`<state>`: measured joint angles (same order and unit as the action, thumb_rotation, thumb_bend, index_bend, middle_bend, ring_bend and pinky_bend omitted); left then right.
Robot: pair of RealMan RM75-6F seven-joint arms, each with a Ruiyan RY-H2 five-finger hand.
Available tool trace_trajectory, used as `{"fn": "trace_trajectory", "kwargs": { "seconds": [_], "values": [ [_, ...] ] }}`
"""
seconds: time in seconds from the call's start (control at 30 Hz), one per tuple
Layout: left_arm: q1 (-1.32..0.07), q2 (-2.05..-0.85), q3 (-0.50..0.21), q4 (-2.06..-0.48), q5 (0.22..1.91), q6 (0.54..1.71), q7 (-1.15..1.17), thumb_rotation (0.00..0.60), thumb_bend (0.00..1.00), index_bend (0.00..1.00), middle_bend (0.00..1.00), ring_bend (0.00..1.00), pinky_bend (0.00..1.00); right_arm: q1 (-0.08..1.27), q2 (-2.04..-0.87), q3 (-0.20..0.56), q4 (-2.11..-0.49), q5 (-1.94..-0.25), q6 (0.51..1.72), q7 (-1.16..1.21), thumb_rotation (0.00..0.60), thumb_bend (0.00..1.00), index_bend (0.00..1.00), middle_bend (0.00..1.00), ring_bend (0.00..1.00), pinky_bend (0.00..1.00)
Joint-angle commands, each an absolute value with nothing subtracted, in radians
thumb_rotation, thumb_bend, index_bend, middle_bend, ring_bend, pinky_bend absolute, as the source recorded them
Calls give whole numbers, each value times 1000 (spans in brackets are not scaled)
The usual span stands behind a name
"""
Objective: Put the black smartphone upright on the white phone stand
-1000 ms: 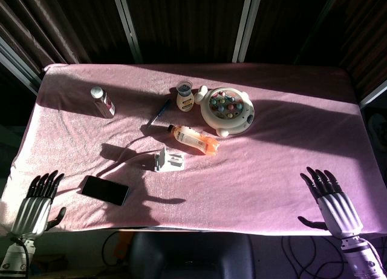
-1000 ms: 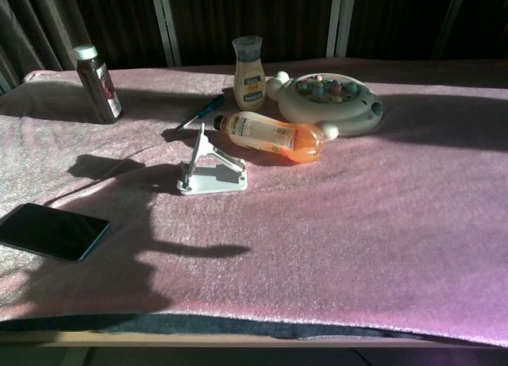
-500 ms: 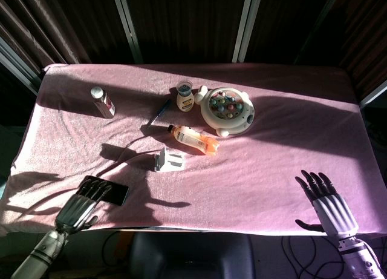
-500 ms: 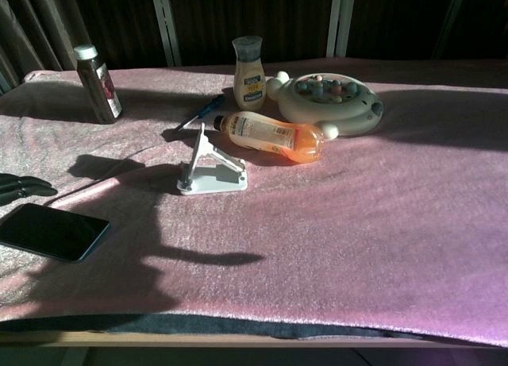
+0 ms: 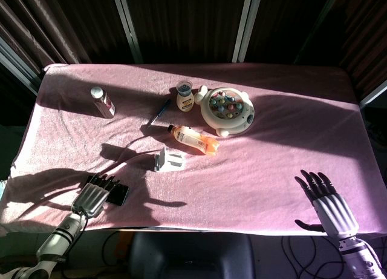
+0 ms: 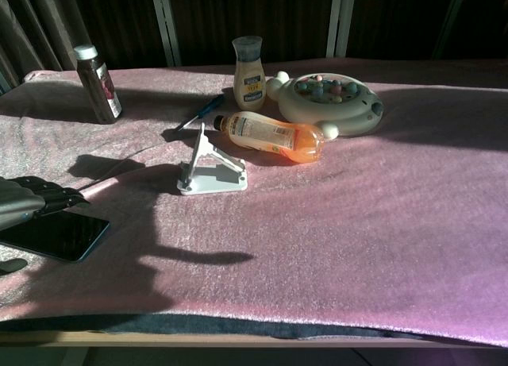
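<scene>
On the near left edge of the table: the flat black rectangular smartphone (image 6: 54, 236) lies face up on the pink cloth table cover (image 5: 278, 152), partly covered by the left hand in the head view.
Left hand: the grey-and-black left hand (image 5: 92, 196) extends palm down over the near end of the smartphone. Fingers (image 5: 107, 183) are straight and slightly spread, with the tips above the screen. The chest view shows the left hand (image 6: 24, 203) just above the far edge of the smartphone. Whether it touches the smartphone cannot be told. It grasps nothing.
Right hand: the right hand (image 5: 328, 204) is at the near right corner of the table, fingers straight and spread, released, holding nothing. It shows in the head view only.
Stand: the white plastic folding phone stand (image 6: 209, 167) sits upright near the table centre, well apart from the smartphone, unoccupied.
Behind the stand: a clear plastic bottle of orange liquid (image 6: 274, 136) lies on its side just beyond the stand.
Far centre: a small cream bottle with a grey cap (image 6: 248, 62) stands upright; a blue-handled screwdriver (image 6: 200, 111) lies to its left; a round cream toy tray with coloured pegs (image 6: 331, 98) sits to its right.
Far left: a small silver-capped bottle with a red label (image 6: 98, 83) stands upright.
</scene>
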<state>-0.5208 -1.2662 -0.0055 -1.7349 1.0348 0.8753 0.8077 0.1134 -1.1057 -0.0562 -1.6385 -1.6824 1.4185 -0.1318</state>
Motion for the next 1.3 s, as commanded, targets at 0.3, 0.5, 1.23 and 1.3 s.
{"fn": "trace_trajectory", "kwargs": {
  "seconds": [0.3,0.5,1.23,1.3],
  "values": [
    [-569,-1303,25,-1691,978,895,816,600,345,166,133,0,0,112,-1101,-57,-1638,-1686,1423,-124,600,177,0,0,0,23],
    [-578,-1318,41,-1657,973,897,786,600,347,241,189,1,0,110,-1098,-56,-1638,-1684,1429,-119,600,177,0,0,0,23],
    [-551,-1330,50,-1586,1211,1016,521,600,377,866,1000,582,4,111,-1096,-57,-1638,-1689,1429,-115,600,177,0,0,0,23],
    [-534,-1320,47,-1579,1272,1057,448,600,379,869,1000,597,11,111,-1095,-57,-1638,-1691,1430,-114,600,177,0,0,0,23]
  ]
}}
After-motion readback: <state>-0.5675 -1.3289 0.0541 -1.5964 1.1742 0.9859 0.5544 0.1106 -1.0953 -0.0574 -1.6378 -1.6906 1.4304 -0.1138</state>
